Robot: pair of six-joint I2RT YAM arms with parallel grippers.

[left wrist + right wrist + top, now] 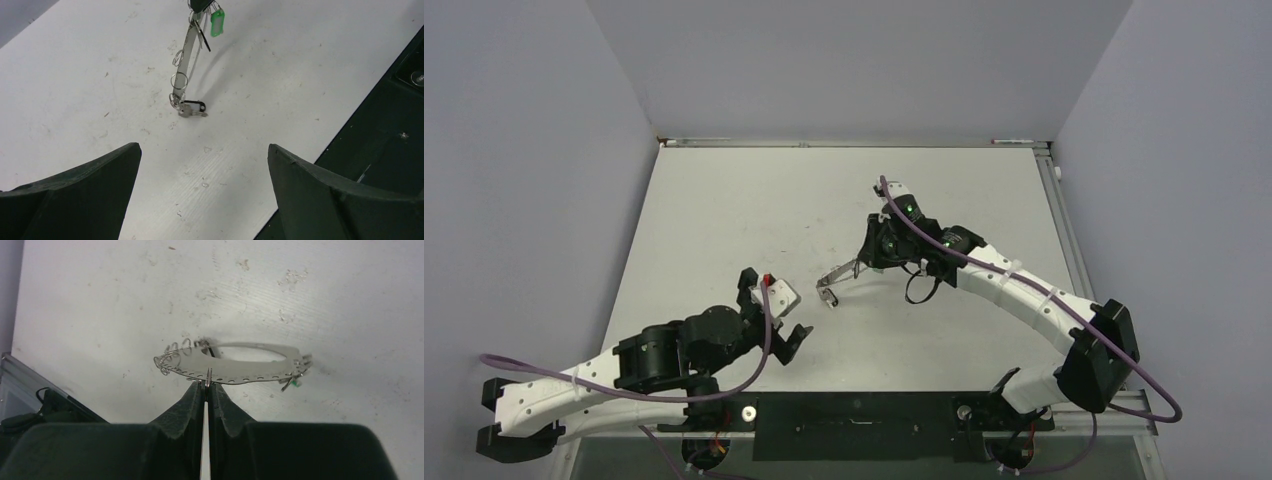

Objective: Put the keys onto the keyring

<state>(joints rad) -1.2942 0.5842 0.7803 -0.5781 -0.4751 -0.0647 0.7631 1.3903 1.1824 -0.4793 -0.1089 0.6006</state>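
Note:
The keyring is a flat silvery perforated oval band carrying several small split rings and a green tag. My right gripper is shut on its near edge, on a thin ring there, and holds it above the table. In the top view the right gripper holds the keyring slanting down to the left. Its low end carries a small silvery key with a black tag, touching the table. My left gripper is open and empty, a short way to the left of that key.
The white table is scuffed. A black rail runs along its near edge between the arm bases and shows at the right of the left wrist view. Grey walls close in the left, back and right sides.

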